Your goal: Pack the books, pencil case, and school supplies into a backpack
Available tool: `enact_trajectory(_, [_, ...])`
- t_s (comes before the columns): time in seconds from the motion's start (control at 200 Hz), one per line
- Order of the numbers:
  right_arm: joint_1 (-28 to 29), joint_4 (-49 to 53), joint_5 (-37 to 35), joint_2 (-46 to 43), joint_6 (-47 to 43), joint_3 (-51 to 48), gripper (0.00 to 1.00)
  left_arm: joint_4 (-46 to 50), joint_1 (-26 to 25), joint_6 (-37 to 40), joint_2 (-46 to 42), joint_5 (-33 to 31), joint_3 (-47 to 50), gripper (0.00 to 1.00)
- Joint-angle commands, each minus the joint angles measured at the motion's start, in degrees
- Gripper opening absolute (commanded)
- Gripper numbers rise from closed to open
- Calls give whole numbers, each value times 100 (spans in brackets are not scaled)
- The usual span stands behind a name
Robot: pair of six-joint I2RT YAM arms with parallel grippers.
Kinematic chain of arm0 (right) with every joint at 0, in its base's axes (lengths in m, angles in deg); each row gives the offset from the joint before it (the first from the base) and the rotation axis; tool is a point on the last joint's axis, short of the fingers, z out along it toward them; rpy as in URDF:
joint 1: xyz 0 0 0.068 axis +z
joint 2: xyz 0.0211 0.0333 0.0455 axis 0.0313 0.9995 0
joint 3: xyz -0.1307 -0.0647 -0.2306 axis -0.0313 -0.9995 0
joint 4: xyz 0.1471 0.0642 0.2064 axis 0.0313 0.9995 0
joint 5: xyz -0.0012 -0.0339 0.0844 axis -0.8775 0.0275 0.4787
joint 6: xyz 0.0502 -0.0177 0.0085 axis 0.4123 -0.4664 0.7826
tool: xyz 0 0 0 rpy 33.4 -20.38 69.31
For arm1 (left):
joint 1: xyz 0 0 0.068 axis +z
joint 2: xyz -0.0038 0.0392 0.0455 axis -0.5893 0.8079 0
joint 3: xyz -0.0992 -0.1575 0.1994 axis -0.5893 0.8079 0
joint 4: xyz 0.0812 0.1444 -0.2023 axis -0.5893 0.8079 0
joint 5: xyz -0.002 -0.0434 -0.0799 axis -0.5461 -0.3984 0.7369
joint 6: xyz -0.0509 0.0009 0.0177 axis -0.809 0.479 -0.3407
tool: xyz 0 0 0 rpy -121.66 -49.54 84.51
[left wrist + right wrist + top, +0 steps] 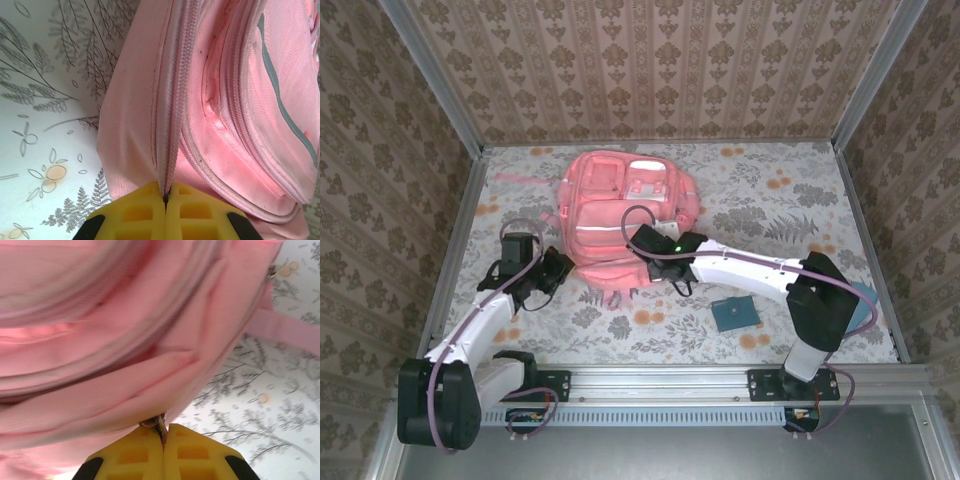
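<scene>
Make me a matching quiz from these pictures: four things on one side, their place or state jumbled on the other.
1 backpack
2 teal book
3 left gripper
4 right gripper

A shut on a metal zipper pull
B lies flat beside the right arm
C pink, biggest thing here
D shut on the backpack's zipper seam

Pairs: 1-C, 2-B, 3-D, 4-A.

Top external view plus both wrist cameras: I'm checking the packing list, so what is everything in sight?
backpack: one, salmon-pink, mid-table toward the back.
teal book: one, teal, flat on the table in front of the right arm.
pencil case: one, light blue, right edge, partly hidden behind the right arm.
table: one, pale floral cover, under everything.
left hand: one, yellow, shut on the backpack's zipper seam.
right hand: one, yellow, shut on the backpack's zip pull.
</scene>
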Motion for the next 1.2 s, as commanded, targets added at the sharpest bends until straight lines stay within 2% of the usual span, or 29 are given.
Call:
enact_trajectory(0.0, [-316,269,-256,-352,-770,-283,0,466,260,349,-183,-720,-188,0])
enact_trajectory(0.105, [-343,51,165,-556,-1134,-419,0,529,285,420,-236,-736,-243,0])
enact_trajectory(0.265, [-555,303,-299,-613,-967,-452,0,613,376,477,-245,-746,-284,0])
enact_trajectory(0.38, [-733,16,-301,-594,-1221,-529,0,734,477,573,-270,-732,-357,0])
enact_trajectory(0.55, [-1251,-723,300,-411,-1731,-630,0,911,713,772,-299,-639,-455,0])
enact_trajectory(0.77, [-1654,-1257,993,-139,-2310,-443,0,1083,1023,1032,-315,-490,-576,0])
enact_trajectory(0.985, [-2102,-1405,1384,392,-2457,-143,0,1222,1258,1236,-287,-323,-639,0])
enact_trajectory(1.195, [-2205,-1312,1595,888,-2590,340,0,1260,1416,1346,-280,-141,-636,0])
